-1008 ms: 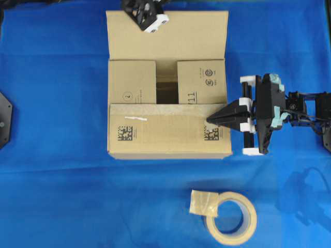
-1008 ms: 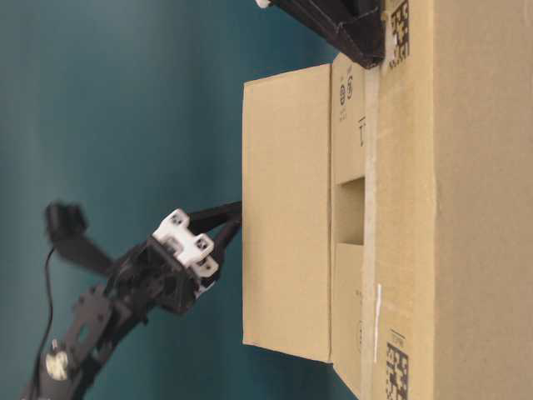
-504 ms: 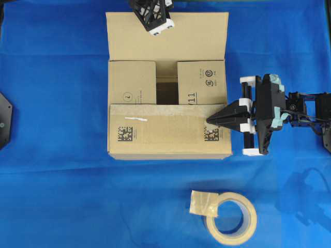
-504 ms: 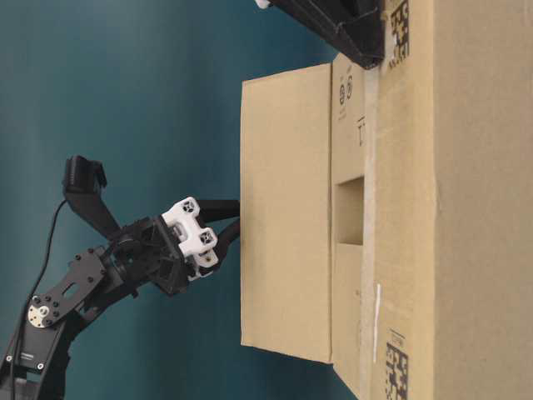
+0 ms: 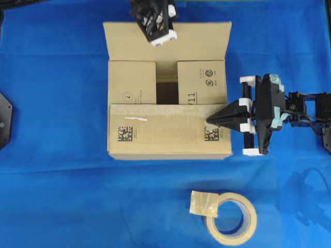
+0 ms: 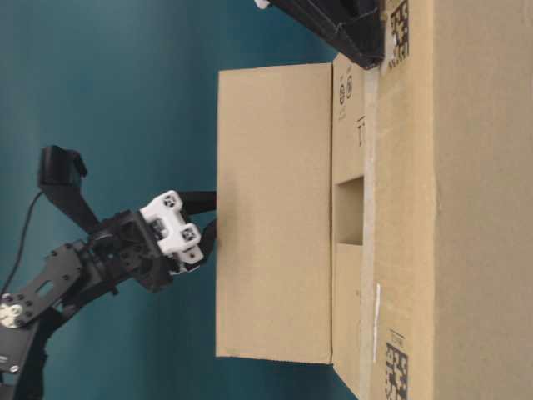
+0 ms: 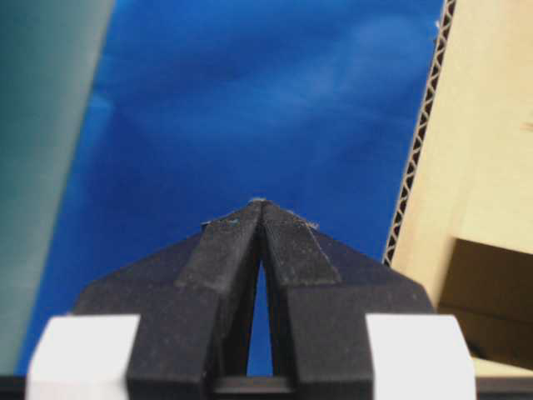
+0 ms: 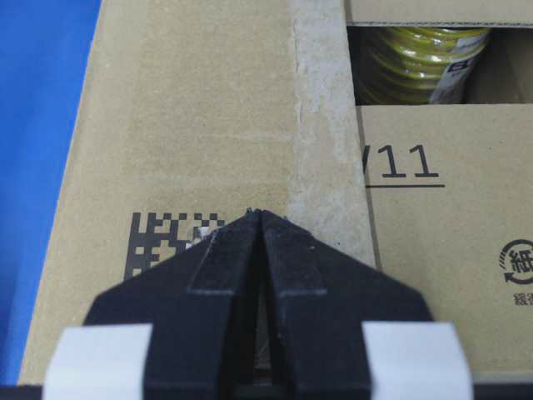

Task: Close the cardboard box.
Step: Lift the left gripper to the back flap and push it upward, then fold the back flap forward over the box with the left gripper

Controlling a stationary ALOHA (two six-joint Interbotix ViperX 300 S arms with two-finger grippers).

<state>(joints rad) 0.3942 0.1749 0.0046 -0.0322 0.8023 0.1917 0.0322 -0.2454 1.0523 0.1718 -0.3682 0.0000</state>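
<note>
A: Where does the overhead view sit?

B: Straight above the table (image 5: 51,196), looking down from far enough to take in the whole cardboard box (image 5: 168,129) and a tape roll (image 5: 230,217).

A: And the table-level one?

B: Low beside the box, very near it, and turned on its side. It shares the raised far flap (image 6: 275,217) with the overhead view.

A: The wrist cameras?

B: Each looks forward along its own pincer. The left pincer (image 7: 261,202) faces blue cloth beside the flap's edge; the right pincer (image 8: 256,212) faces the box top, close up.
</note>
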